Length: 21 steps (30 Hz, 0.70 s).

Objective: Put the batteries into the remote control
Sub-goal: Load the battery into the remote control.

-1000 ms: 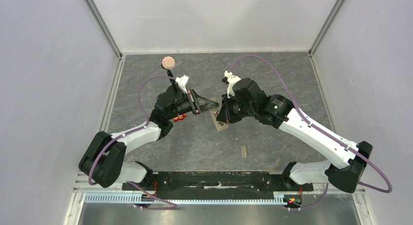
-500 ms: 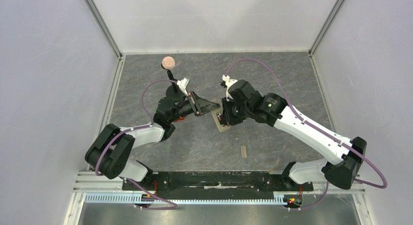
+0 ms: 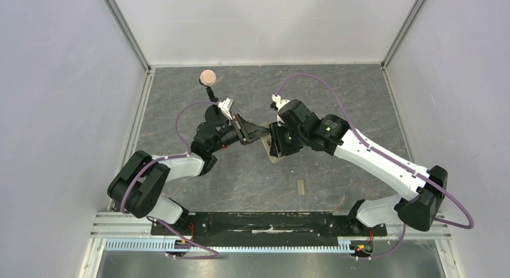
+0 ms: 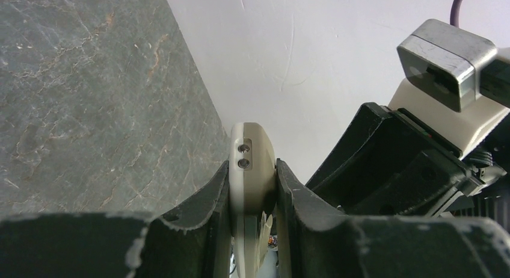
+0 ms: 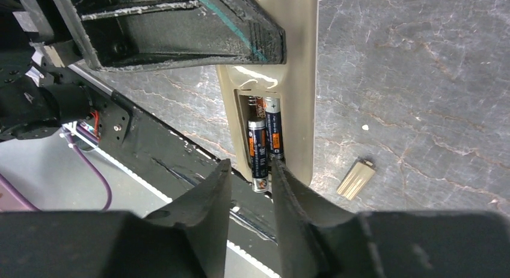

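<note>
My left gripper [image 3: 262, 131] [image 4: 252, 169] is shut on the remote control [image 4: 252, 160] and holds it edge-on above the table, tan back [image 5: 298, 79] facing the right wrist camera. Its open compartment holds two batteries: one [image 5: 273, 130] lies seated, the other [image 5: 258, 153] lies slanted with its lower end sticking out past the compartment's end. My right gripper [image 5: 249, 166] [image 3: 274, 147] is at that end, jaws narrowly apart. The slanted battery's end sits between them, next to the right finger [image 5: 282, 176]. The remote also shows in the top view [image 3: 272, 153].
The small beige ribbed cover [image 5: 356, 180] lies on the grey table, and shows in the top view [image 3: 301, 186] in front of the grippers. A red gadget [image 3: 221, 145] lies under the left arm. A pink ball on a black stand [image 3: 207, 77] stands at the back left.
My right arm has shifted slightly left and back, closing in on the remote. My left gripper has held the remote nearly still.
</note>
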Tool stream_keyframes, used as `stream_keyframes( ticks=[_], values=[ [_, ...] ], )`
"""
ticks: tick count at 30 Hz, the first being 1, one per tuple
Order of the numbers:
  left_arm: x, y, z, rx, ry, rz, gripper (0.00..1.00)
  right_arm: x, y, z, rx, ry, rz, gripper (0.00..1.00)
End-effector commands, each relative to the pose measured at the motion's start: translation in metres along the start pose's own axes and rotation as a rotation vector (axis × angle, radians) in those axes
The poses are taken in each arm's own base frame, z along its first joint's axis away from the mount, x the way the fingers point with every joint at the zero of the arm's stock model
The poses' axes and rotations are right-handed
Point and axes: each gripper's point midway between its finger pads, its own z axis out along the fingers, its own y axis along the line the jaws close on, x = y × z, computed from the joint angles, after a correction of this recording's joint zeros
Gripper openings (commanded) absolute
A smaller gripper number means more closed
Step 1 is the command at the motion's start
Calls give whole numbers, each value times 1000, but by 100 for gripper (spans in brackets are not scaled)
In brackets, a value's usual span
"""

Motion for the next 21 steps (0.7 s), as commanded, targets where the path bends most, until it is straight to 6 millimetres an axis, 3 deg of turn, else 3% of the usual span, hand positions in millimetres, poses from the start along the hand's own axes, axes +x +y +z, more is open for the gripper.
stream_keyframes(
  ticks=[1, 9, 13, 17, 21],
  values=[
    [-7, -14, 1, 57, -42, -3, 2, -16, 6, -13, -5, -50, 3, 36],
    [-12, -16, 2, 56, -68, -42, 2, -38, 11, -37, -66, -149, 85, 44],
    [-16, -20, 1, 63, -89, -89, 2, -45, 4, -50, -67, -218, 135, 46],
    [-24, -29, -1, 91, -131, -148, 2, -42, -8, -58, -73, -279, 202, 58],
    [-33, -43, -4, 132, -172, -210, 2, -40, -8, -66, -148, -380, 256, 66]
  ],
)
